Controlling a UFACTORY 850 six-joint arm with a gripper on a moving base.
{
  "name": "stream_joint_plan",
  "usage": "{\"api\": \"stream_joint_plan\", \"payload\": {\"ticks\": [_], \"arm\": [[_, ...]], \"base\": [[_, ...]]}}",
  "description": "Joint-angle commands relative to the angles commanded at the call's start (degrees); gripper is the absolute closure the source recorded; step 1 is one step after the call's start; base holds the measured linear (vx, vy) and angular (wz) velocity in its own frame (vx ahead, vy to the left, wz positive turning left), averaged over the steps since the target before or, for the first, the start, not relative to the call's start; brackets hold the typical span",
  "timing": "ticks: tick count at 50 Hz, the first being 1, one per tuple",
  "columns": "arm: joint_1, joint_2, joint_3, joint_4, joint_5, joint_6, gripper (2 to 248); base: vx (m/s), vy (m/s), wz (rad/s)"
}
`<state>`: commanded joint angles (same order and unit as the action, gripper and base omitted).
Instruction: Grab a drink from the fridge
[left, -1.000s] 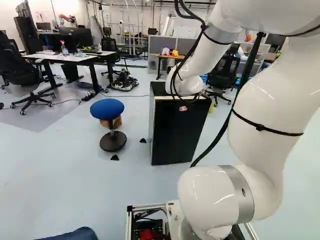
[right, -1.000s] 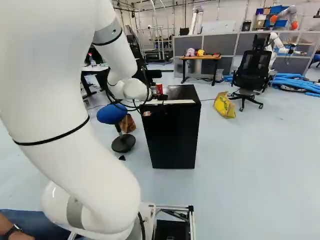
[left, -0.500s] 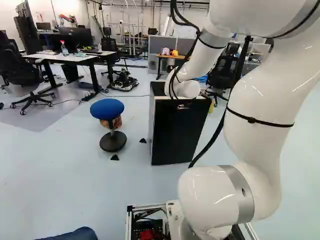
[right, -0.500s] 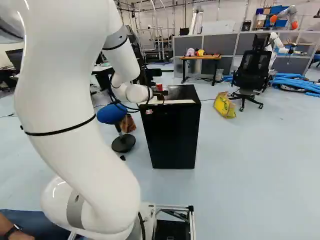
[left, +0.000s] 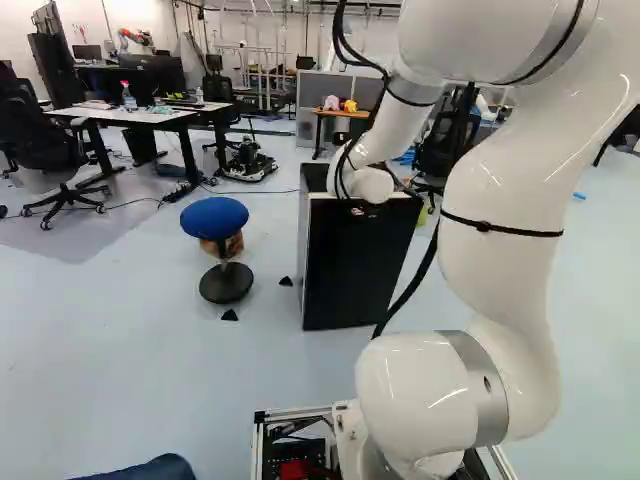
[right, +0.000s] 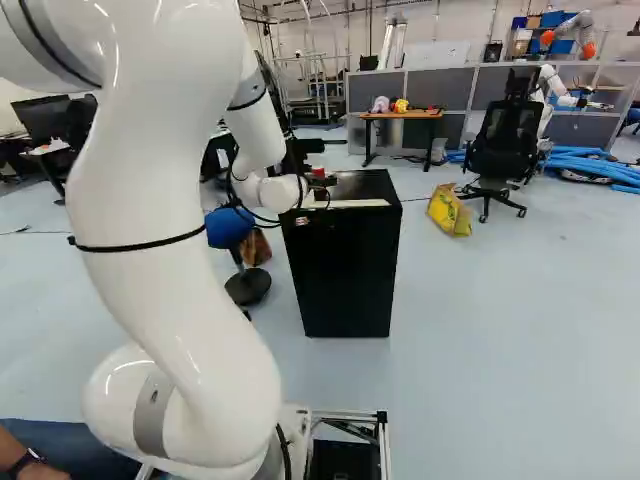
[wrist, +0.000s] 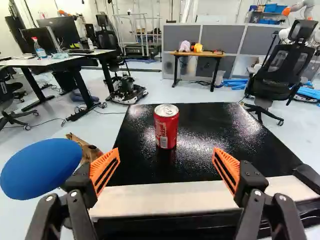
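Wrist view: upright red can (wrist: 166, 131), silver-topped

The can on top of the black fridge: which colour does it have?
The can is red with a silver top, clearest in the wrist view.

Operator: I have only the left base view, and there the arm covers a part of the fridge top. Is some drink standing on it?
Observer: Yes, the wrist view shows a red can standing upright on top of the fridge.
Operator: Thank you. Is the hand closed on this can, or is it open?
Observer: The hand is open; the can stands ahead of it, touched by neither finger.
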<state>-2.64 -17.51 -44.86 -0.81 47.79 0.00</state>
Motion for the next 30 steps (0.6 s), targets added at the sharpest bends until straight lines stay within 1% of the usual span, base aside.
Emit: {"api": "stream_joint_plan", "payload": {"ticks": [30], "arm": [[0.1,-6.8,-4.0,0.0,5.9,0.0,3]], "base": [[0.0,0.0,0.0]]}}
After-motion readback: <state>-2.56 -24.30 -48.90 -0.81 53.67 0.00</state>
